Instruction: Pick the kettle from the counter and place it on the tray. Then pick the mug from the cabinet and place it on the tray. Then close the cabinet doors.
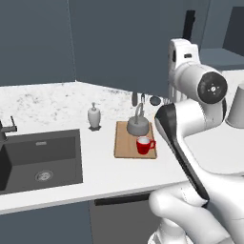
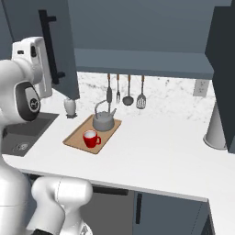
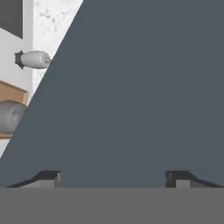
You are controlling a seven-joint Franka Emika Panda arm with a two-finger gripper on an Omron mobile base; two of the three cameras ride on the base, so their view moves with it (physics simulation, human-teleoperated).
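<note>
Kettle (image 1: 137,125) and mug (image 1: 144,145) both sit on the tray (image 1: 123,145), on the white desk (image 1: 114,176); mug at the kettle's 5 o'clock in the left base view, close beside it. Soap dispenser (image 1: 94,116) stands off the tray at 10 o'clock. Pincer (image 3: 113,177) is spread wide, grasping nothing, tips facing a flat slate-blue cabinet door (image 3: 144,87). Another door (image 2: 57,50) stands swung out over the desk.
</note>
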